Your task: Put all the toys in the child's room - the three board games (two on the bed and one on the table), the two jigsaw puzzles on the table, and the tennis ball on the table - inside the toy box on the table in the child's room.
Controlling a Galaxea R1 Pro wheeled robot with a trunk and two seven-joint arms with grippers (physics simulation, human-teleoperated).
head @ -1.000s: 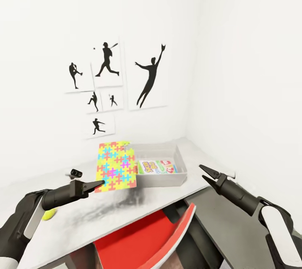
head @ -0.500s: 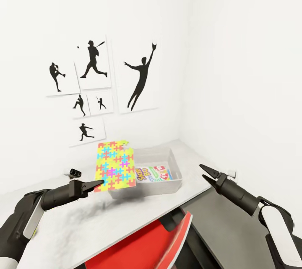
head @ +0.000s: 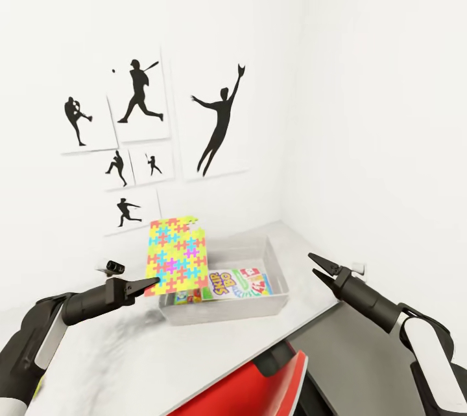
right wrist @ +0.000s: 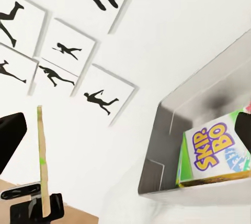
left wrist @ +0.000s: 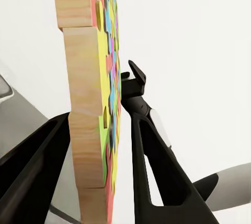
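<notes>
My left gripper (head: 153, 284) is shut on the lower corner of a multicoloured jigsaw puzzle (head: 176, 255), holding it upright over the left end of the grey toy box (head: 275, 273). In the left wrist view the puzzle (left wrist: 99, 103) stands edge-on between the black fingers (left wrist: 151, 145). Board games lie in the box, among them a Skip-Bo box (head: 224, 282) and a red-marked one (head: 257, 278). My right gripper (head: 316, 265) hangs open to the right of the box, off the table's (head: 162, 364) edge. A yellow-green sliver (head: 36, 385) by my left forearm may be the tennis ball. The bed is out of view.
A red chair (head: 259, 383) sits under the table's front edge. White walls meet in a corner behind the box, with black baseball silhouette pictures (head: 139, 95) on the left wall. The right wrist view shows the toy box (right wrist: 172, 130) and the Skip-Bo box (right wrist: 214, 150).
The whole view has shifted, so the camera moved. The toy box now lies nearer and further under the held puzzle. Both arms keep their places in the view.
</notes>
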